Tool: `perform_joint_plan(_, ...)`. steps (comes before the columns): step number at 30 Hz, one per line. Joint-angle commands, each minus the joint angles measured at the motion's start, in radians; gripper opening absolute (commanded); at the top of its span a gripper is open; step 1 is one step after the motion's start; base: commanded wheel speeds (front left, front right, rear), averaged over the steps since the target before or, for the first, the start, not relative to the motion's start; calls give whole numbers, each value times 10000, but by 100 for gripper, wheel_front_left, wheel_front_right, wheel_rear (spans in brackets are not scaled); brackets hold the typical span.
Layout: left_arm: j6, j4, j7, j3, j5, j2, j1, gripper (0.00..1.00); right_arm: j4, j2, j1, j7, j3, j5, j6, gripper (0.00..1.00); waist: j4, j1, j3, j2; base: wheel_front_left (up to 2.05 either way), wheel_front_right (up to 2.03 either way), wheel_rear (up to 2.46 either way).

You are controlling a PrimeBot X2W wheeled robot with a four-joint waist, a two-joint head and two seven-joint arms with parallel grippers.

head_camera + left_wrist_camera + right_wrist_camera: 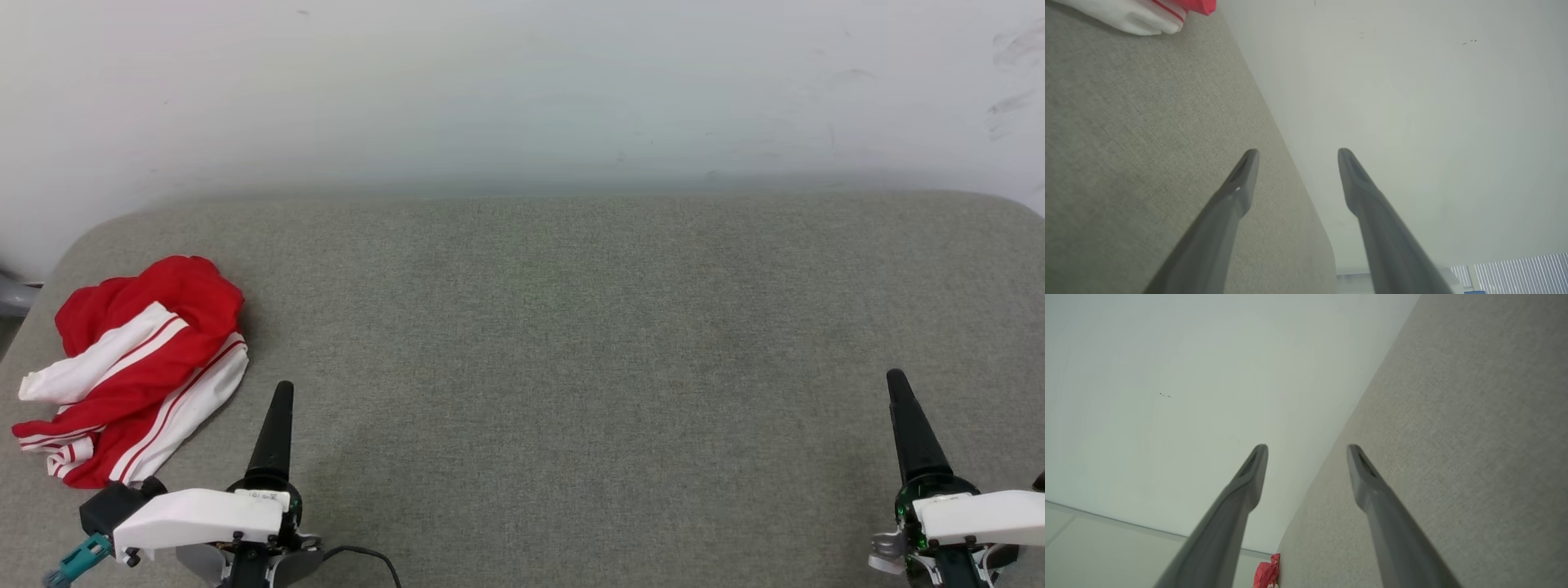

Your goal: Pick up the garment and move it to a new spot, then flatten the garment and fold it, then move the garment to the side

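The garment [139,367], red with white sleeves and red-white striped trim, lies crumpled in a heap at the left end of the grey cushioned surface [571,343]. My left gripper [282,388] hovers just right of the heap near the front edge, apart from it. In the left wrist view its two fingers stand open [1296,157] with nothing between them, and a white edge of the garment [1147,18] shows at the top left. My right gripper [896,377] is at the far right, open [1306,453] and empty. A scrap of the red garment [1267,573] shows far off.
A pale wall [522,90] rises directly behind the grey surface. The surface has rounded back corners. A grey object [15,296] sits past the left edge. A window blind [1515,271] shows in the left wrist view.
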Motion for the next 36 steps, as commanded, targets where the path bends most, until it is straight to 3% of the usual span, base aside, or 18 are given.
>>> perform_joint_plan(1,193,-334,-142,-124,659,20,-67,100,-387,-8,-78,-136,7,-682,0,100,-1,0,5,-1,0,0,0)
perform_joint_plan(13,879,-680,-646,-588,3430,24,113,100,-1029,-6,210,-642,209,-3690,0,100,14,0,-4,-1,0,0,0)
perform_joint_plan(36,1413,-986,-1366,-1148,6746,135,311,100,-1407,-3,609,-1363,466,-7279,0,100,36,0,-18,-1,0,0,0)
